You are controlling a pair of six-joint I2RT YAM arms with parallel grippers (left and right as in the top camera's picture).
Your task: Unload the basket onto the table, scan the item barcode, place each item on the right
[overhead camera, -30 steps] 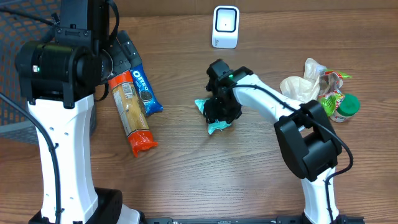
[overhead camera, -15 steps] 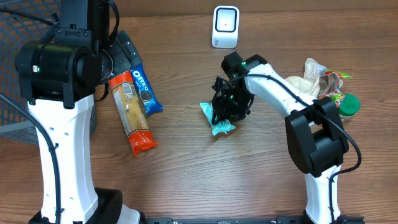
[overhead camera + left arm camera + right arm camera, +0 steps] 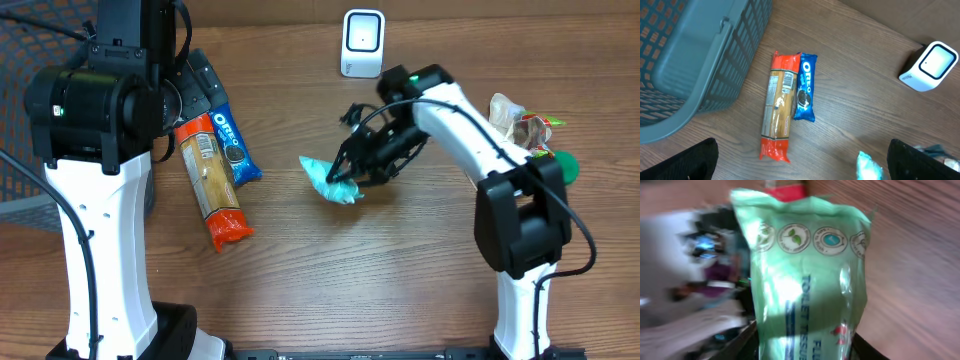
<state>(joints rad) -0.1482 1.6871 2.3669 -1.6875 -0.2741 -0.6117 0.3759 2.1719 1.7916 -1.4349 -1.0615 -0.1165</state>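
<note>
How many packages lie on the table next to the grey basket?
2: an orange-ended biscuit pack and a blue Oreo pack, lying side by side and touching. No other shows there in the left wrist view.

Mint-green tissue pack (image 3: 805, 275), blue Oreo pack (image 3: 805, 87)

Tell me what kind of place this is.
Probably a mock shop checkout on a wooden table: white barcode scanner, packaged goods (Oreo pack, tissue pack), grey shopping basket.

A long orange cracker pack (image 3: 777, 107) touches a blue Oreo packet (image 3: 805, 93) beside a grey plastic basket (image 3: 745, 65); a small white scanner (image 3: 930, 66) stands well apart.
</note>
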